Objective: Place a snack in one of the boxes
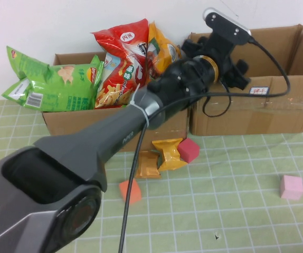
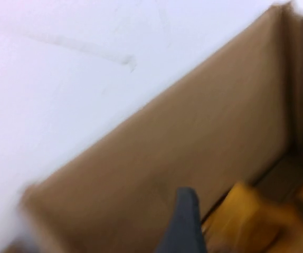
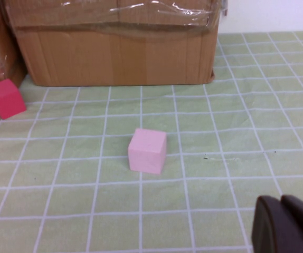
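Note:
My left gripper (image 1: 229, 62) hangs over the open right cardboard box (image 1: 278, 113), at the end of the arm that stretches across the table. In the left wrist view one dark finger (image 2: 186, 221) shows inside the box, with a blurred orange snack bag (image 2: 246, 216) beside it by the box wall (image 2: 157, 158); the jaws stand wide apart. The left box (image 1: 88, 124) holds green (image 1: 56, 84), red (image 1: 119, 63) and orange (image 1: 159, 50) snack bags. My right gripper (image 3: 286, 224) is shut and empty, well above the mat.
Two yellow-orange wrappers (image 1: 162, 155) lie in front of the left box with a magenta cube (image 1: 189, 150) beside them. An orange cube (image 1: 130, 191) sits nearer. A pink cube (image 1: 291, 187) lies on the right, also in the right wrist view (image 3: 148, 151).

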